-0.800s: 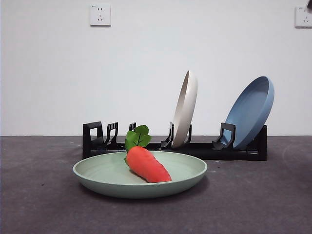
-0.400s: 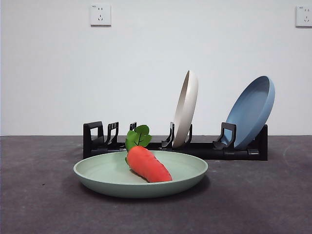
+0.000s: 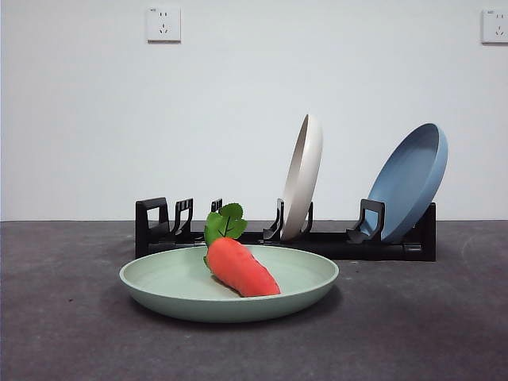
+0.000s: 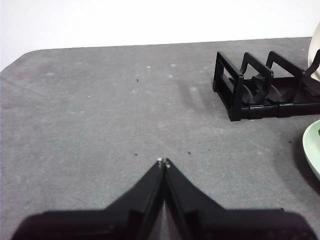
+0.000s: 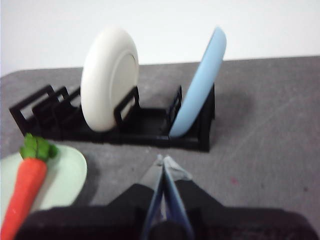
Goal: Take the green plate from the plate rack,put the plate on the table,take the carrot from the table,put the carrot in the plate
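Note:
The green plate lies flat on the table in front of the plate rack. The carrot lies in the plate, its leaves toward the rack. The right wrist view shows the plate's edge and the carrot. My right gripper is shut and empty, back from the rack's blue-plate end. My left gripper is shut and empty over bare table, away from the rack's empty end; a sliver of the plate shows there. Neither gripper shows in the front view.
A cream-white plate stands upright in the rack's middle slot and a blue plate leans in its right end slot. Both also show in the right wrist view, cream-white plate and blue plate. Two wall sockets sit high behind.
A dark arm tip at the front view's top right corner has gone out of view. The plate, the carrot and the rack have not moved.

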Tool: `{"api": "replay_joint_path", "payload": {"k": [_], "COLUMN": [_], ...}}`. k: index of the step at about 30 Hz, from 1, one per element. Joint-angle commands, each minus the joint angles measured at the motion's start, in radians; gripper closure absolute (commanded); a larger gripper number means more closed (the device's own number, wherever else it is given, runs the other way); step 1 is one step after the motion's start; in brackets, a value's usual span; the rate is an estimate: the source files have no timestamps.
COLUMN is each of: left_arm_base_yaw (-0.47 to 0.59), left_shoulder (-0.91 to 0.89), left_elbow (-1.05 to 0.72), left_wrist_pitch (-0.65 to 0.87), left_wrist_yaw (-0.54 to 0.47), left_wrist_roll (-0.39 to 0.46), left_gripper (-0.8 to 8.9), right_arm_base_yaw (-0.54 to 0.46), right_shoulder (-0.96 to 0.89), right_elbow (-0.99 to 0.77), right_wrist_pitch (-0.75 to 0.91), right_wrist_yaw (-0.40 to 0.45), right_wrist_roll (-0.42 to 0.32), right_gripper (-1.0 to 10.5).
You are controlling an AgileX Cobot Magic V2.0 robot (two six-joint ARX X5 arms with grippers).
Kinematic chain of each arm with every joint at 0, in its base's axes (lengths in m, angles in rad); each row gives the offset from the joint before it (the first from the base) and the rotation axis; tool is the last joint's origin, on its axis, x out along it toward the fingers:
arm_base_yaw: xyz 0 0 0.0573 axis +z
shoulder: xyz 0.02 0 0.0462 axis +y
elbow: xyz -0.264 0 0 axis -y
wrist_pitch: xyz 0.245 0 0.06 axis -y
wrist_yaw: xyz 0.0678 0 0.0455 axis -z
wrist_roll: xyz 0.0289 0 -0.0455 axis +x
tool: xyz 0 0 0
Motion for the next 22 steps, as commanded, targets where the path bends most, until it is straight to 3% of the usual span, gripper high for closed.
{"api": "replay_joint_path", "payload": {"k": [1,22], "left_arm_base_yaw": [0.003,0.003], "left_shoulder": [-0.003,-0.003], "left_elbow": [-0.011,-0.011], "left_wrist_pitch": [-0.002,-0.002], "left_wrist_yaw": [-0.002,-0.002], "left_wrist_roll": [-0.003,-0.003], "left_gripper": [8.15,8.15], "right_arm_base_yaw": [-0.001,0.0], "right_shoulder": [-0.021,-0.121], "right_elbow": [-0.042,-0.142], "right_wrist_pitch": [0.007,-0.04], "right_wrist_yaw": [0.004,-0.001], "right_wrist_roll": [-0.004,0.023], "right_gripper": [9.5,9.5]}}
